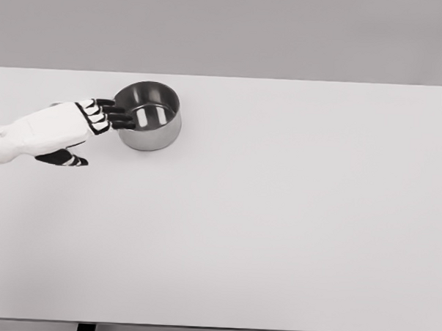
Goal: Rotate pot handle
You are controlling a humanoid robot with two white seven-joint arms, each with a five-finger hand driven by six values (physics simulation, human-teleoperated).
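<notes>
A broad white table fills nearly the whole view, its far edge running straight across under a grey wall and its near edge showing at the bottom. Most of its surface lies open to the right of and nearer than the work.

The left arm comes in from the left edge, and the left hand reaches rightward toward the pot. Its dark fingers are extended and lie against the pot's left rim and wall; its thumb hangs apart on the near side. Whether the fingers close around anything cannot be told.

The pot is a small steel saucepan standing upright on the far left part of the table, mouth up, near the far edge and well clear of the left one. No handle can be made out; if one points left, the fingers hide it. No writing or label is legible on it.
</notes>
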